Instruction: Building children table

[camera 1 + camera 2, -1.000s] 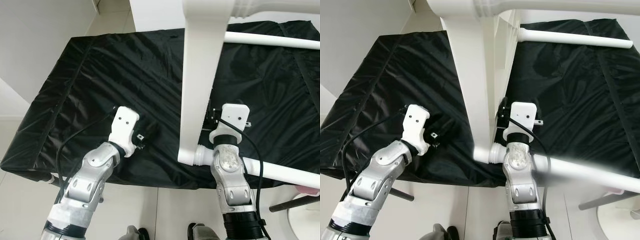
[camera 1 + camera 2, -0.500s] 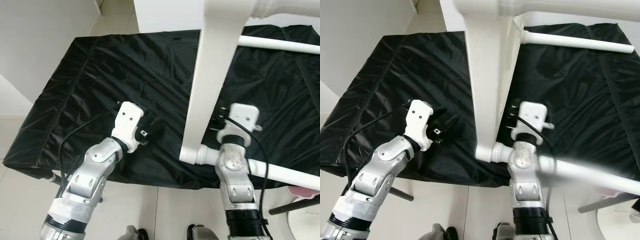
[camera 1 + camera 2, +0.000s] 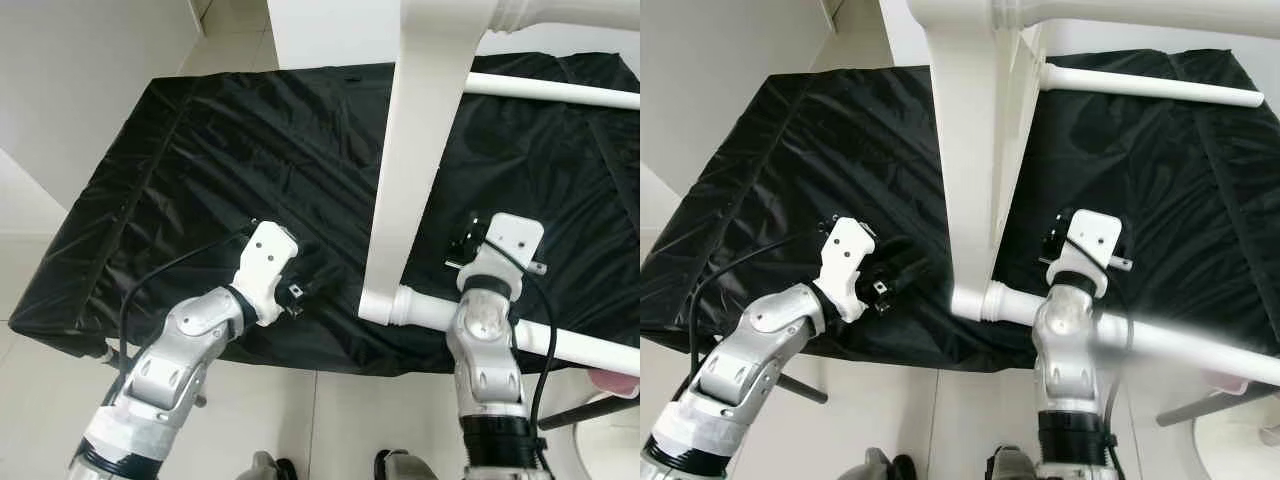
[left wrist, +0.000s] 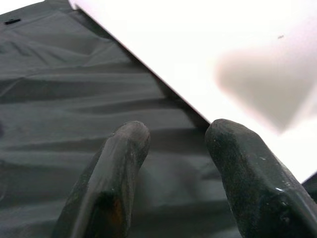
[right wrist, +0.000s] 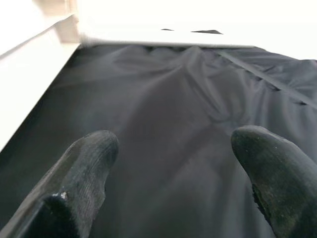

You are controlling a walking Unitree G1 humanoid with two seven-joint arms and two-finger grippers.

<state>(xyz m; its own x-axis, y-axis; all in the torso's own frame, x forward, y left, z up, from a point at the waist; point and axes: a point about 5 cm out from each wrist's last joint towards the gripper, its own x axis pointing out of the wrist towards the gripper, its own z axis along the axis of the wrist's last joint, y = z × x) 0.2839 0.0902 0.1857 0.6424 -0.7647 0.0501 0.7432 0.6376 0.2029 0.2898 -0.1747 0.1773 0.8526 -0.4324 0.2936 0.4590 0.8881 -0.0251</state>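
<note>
The white children's table stands as a frame on the black cloth (image 3: 230, 130). A broad flat white panel (image 3: 420, 150) rises toward me and joins a round white tube (image 3: 570, 345) at the cloth's near edge. A second tube (image 3: 550, 90) lies farther back. My left gripper (image 3: 305, 287) is low over the cloth, just left of the panel's foot, open with nothing between its fingers (image 4: 124, 148); the panel (image 4: 208, 54) is right beyond them. My right gripper (image 3: 1052, 240) is right of the panel, above the near tube, open wide over bare cloth (image 5: 173, 109).
The cloth-covered surface ends close in front of me, with pale floor tiles (image 3: 300, 430) below it. A white wall (image 3: 80, 70) runs along the left. At the bottom right are a dark rod (image 3: 590, 410) and a round white object (image 3: 612, 445).
My right gripper has moved right, away from the white panel. My left gripper has moved right and nearer, closer to the panel's foot. The table frame's upper end has shifted right.
</note>
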